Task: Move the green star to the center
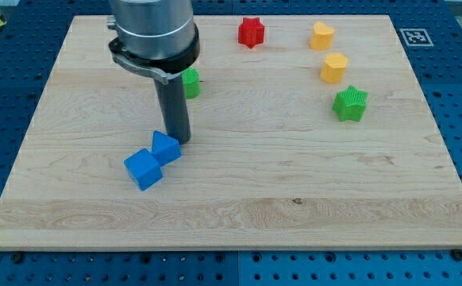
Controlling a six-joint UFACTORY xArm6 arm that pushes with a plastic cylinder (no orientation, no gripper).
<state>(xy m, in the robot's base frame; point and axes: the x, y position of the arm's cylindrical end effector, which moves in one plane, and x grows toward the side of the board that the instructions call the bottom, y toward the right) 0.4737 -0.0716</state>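
The green star (350, 104) lies on the wooden board (239, 206) at the view's right, below two yellow blocks. My tip (182, 141) rests on the board left of centre, far to the left of the green star. It stands just right of a blue block (166, 148), touching or nearly touching it. A second blue cube (143, 169) sits against that block at its lower left. A green block (190, 83) is partly hidden behind the rod.
A red star (252, 32) sits near the board's top edge. A yellow heart-like block (321, 36) and a yellow block (334, 67) stand at the upper right. A marker tag (414, 36) lies off the board's top right corner.
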